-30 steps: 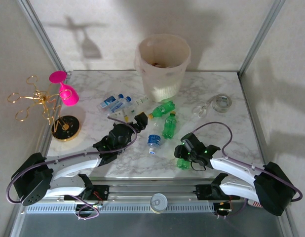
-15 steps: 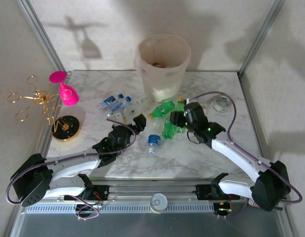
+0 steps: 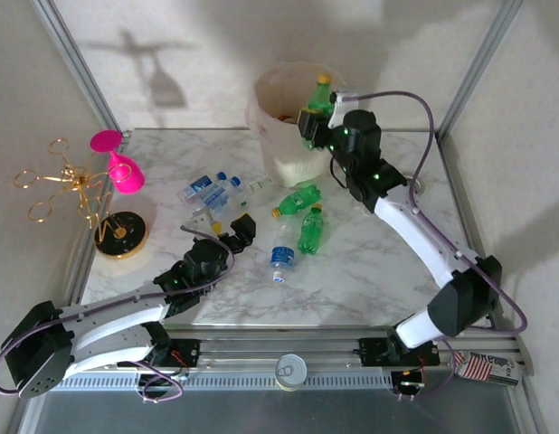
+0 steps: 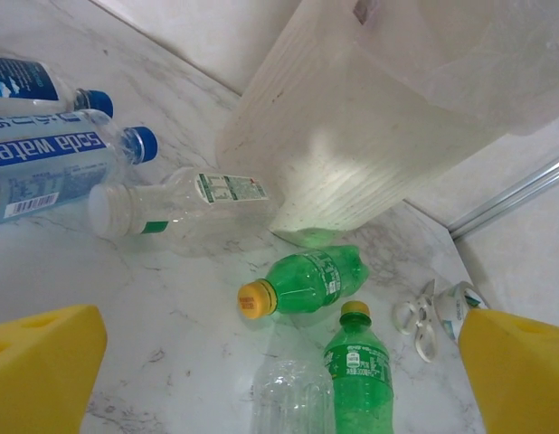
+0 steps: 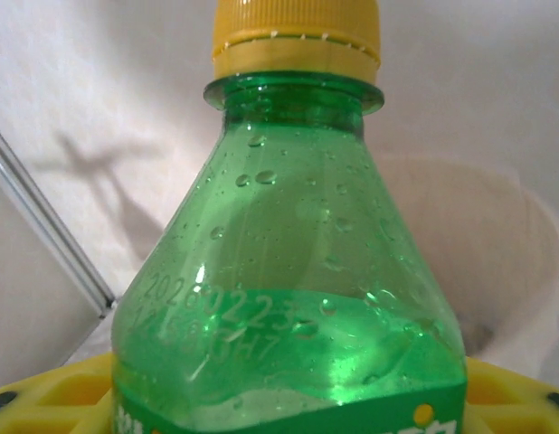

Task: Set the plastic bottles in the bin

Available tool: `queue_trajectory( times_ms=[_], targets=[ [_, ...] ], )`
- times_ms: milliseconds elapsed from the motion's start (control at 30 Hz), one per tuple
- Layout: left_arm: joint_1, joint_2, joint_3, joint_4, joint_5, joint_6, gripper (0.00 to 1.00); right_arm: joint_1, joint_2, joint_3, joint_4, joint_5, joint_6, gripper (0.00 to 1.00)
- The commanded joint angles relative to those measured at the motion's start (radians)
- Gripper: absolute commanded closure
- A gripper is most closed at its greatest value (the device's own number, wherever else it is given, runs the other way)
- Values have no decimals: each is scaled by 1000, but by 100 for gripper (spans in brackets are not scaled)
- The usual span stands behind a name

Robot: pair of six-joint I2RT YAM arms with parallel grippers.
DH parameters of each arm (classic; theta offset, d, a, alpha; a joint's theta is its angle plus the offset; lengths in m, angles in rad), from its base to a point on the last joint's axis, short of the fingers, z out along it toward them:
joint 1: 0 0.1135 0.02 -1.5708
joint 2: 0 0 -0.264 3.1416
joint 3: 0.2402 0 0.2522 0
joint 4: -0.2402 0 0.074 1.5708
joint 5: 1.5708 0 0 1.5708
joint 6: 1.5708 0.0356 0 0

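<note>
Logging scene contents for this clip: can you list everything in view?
Bin: one, cream-white, bag-lined, table's far edge.
Held green bottle: one, yellow cap, raised by the bin's rim.
Green bottles on table: two, yellow caps, lying mid-table.
Blue-label bottles: two, clear, lying left of centre.
Blue-label bottle: one, clear, near centre.
White-capped bottle: one, clear, lying near the bin's base.
Goblet: one, pink, left edge.
Wire stand: one, gold, left edge.
Left jaws: open, well above the table.
Right jaws: shut on the held green bottle.

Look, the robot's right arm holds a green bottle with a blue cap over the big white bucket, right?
Not quite: the cap is yellow, not blue, as the right wrist view shows. The right gripper does hold the green bottle over the bucket.
</note>
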Motion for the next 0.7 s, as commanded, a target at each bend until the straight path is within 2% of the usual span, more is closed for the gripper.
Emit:
queue_trajectory(
  times_ms=[0, 233, 667],
  targets=[
    [0, -40, -19, -36, -35, -17, 0, -15, 99, 109, 97, 5, -49, 47],
    [0, -119, -52, -80, -59, -30, 0, -25, 342, 398, 17, -1, -86, 47],
    [5, -285, -134, -155, -100, -76, 0, -26, 601, 645, -110, -11, -95, 45]
  ],
)
